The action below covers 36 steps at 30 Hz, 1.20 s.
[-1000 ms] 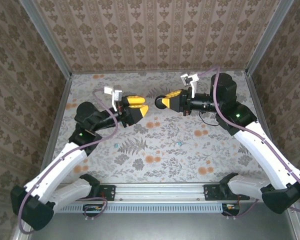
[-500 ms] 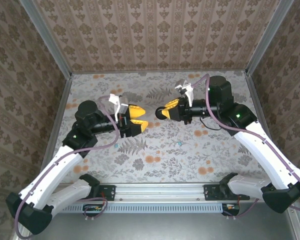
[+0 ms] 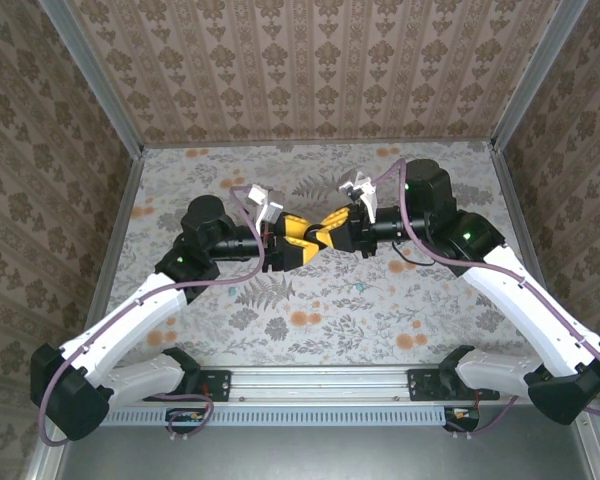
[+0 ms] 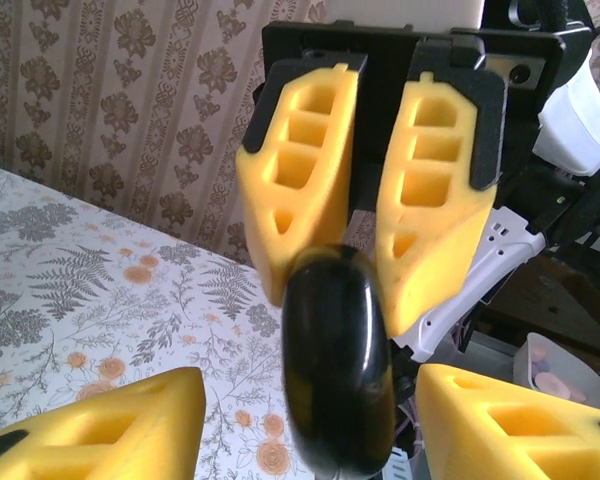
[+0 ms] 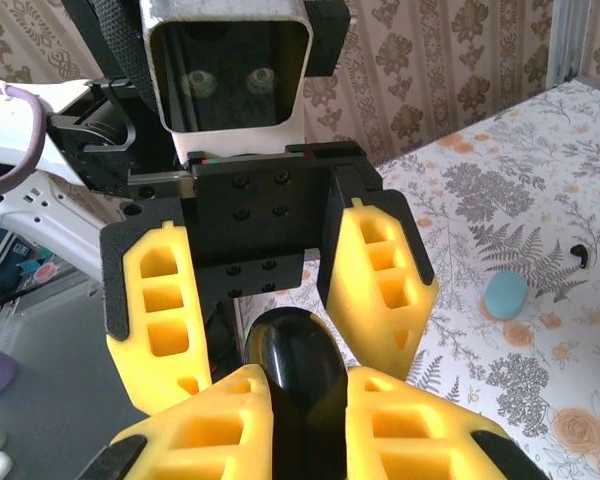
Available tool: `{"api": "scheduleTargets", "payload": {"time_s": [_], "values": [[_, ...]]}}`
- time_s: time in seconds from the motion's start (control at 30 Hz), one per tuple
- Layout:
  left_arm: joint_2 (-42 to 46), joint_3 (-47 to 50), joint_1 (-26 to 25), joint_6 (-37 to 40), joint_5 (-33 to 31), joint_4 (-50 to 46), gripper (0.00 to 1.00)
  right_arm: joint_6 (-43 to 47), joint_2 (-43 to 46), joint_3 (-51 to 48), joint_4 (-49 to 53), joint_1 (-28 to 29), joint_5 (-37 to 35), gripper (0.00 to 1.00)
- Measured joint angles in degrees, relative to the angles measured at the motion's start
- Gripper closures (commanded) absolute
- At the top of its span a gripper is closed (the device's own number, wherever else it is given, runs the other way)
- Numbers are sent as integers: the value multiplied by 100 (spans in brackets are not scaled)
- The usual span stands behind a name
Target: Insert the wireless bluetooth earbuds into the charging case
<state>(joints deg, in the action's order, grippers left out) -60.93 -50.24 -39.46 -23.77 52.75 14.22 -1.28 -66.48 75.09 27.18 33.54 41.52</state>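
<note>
Currently the two arms are meeting nose to nose above the middle of the floral-patterned counter, as the top view is showing. The right gripper is reaching in from the right, and its yellow foam jaws are clenching a glossy black rounded disc of smooth plastic. In the right wrist view the disc is sitting edge-on between the two jaws and sticking out beyond their tips.

The left gripper is facing it from the left with its jaws released and spread wide. In the left wrist view those jaws are standing well apart at the lower corners, with the black disc hanging between them and touching neither. In the right wrist view the same jaws are flanking the far end of the disc, one on each side, under the left wrist's camera housing.

The small light turquoise-blue oval thing of smooth plastic is lying on the counter, well apart from both grippers, next to a dark fern print at the right of the right wrist view. A tiny dark curved thing is lying near it, too small to make out. Brown damask-patterned walls are enclosing the counter on three sides.
</note>
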Motion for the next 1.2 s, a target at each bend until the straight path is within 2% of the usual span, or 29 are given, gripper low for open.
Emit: {"api": "scheduleTargets", "payload": {"time_s": [0.13, 0.5, 0.7, 0.8, 0.97, 1.2], "values": [[-26, 0, -13, -61, 0, 92, 50, 0, 0, -28, -22, 28, -44, 95], [-31, 0, -63, -66, -11, 164, 50, -42, 90, -136, -234, 48, -232, 96], [-76, 0, -63, -66, -24, 162, 56, -50, 179, -184, -393, 48, -363, 96], [-96, 0, -63, -63, -20, 160, 63, -61, 195, -225, -450, 48, -367, 96], [-101, 0, -59, -46, -17, 149, 82, -83, 199, -254, -479, 48, -378, 95], [-15, 28, -57, 184, -114, 162, 100, -286, 201, -262, -621, 48, -358, 91]]}}
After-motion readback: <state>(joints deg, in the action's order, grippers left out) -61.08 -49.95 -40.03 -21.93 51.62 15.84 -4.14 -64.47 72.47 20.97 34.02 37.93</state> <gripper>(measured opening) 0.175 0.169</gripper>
